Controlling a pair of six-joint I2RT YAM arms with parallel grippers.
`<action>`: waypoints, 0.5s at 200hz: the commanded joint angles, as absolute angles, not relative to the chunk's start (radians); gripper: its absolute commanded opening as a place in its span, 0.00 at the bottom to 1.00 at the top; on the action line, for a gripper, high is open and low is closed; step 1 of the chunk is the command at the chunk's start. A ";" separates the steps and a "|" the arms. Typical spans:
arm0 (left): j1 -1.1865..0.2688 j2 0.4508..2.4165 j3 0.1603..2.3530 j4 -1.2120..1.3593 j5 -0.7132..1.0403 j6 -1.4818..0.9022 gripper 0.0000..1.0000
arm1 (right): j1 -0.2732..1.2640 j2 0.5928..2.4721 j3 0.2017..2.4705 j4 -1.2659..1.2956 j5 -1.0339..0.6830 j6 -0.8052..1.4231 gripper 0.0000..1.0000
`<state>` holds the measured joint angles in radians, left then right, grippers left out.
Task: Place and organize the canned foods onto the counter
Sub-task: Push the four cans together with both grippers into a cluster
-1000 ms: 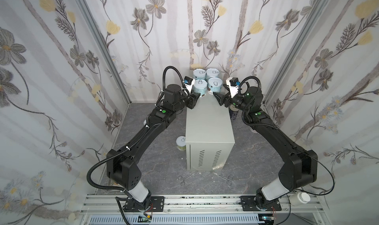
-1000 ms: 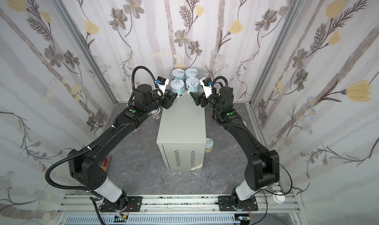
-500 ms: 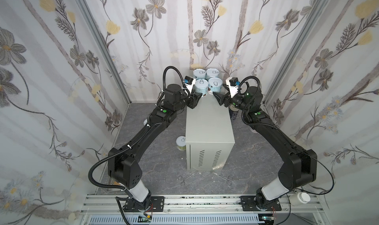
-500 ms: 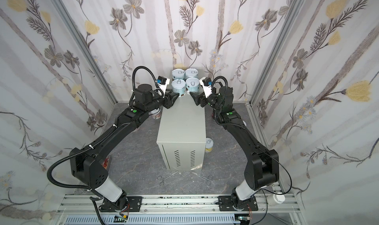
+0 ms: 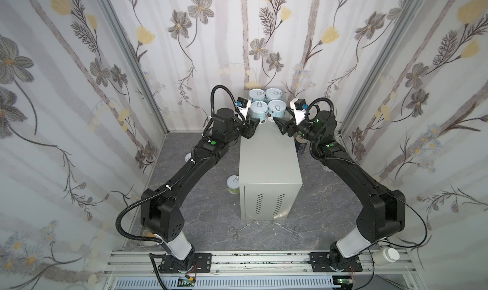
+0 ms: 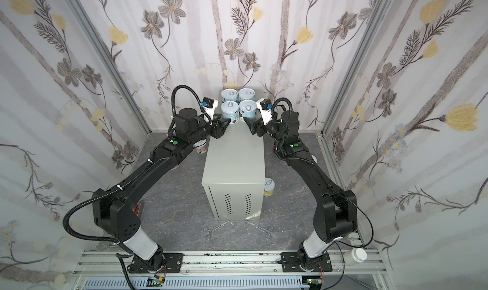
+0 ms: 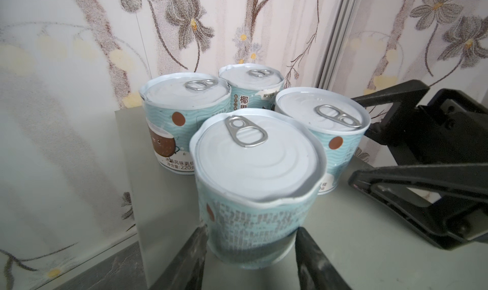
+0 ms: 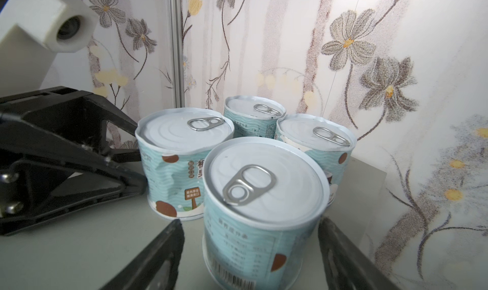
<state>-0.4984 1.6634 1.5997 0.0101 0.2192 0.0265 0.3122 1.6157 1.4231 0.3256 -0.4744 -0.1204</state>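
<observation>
left claw (image 7: 250, 251) loosened | teal can (image 7: 256, 180) between fingers, upright

Four teal cans (image 5: 267, 106) stand on the grey box (image 5: 269, 159). At least four more cans are on the floor (image 5: 208, 204), partly hidden. Two pairs of scissors (image 5: 239, 229) lie there. One white bottle (image 5: 385, 257) is on the rail.

I read "220" at the foot of the label on a teal can (image 7: 169, 132); the far can (image 7: 250, 90) shows the character "椰"; other print is too blurred.
</observation>
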 commanded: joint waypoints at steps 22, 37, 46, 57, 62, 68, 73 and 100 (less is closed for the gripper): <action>-0.499 1.672 1.616 0.045 0.194 0.029 0.54 | 0.313 1.628 1.429 0.294 -0.483 -0.150 0.80; -0.499 1.676 1.620 0.041 0.192 0.031 0.54 | 0.314 1.631 1.429 0.295 -0.483 -0.150 0.80; -0.499 1.677 1.621 0.040 0.191 0.032 0.54 | 0.314 1.632 1.431 0.294 -0.483 -0.147 0.80; -0.499 1.677 1.621 0.039 0.192 0.032 0.54 | 0.315 1.634 1.430 0.294 -0.484 -0.149 0.79; -0.499 1.677 1.621 0.038 0.191 0.032 0.54 | 0.315 1.635 1.431 0.293 -0.484 -0.148 0.79; -0.499 1.677 1.621 0.038 0.188 0.033 0.54 | 0.315 1.635 1.431 0.293 -0.483 -0.148 0.79; -0.500 1.677 1.621 0.038 0.185 0.035 0.54 | 0.315 1.637 1.433 0.293 -0.483 -0.147 0.79; -0.496 1.677 1.623 0.038 0.172 0.034 0.54 | 0.316 1.647 1.446 0.284 -0.476 -0.145 0.77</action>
<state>-0.4984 1.6745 1.6115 0.0101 0.1925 0.0269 0.3141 1.6306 1.4345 0.3325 -0.4759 -0.1196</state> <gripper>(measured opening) 0.544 0.777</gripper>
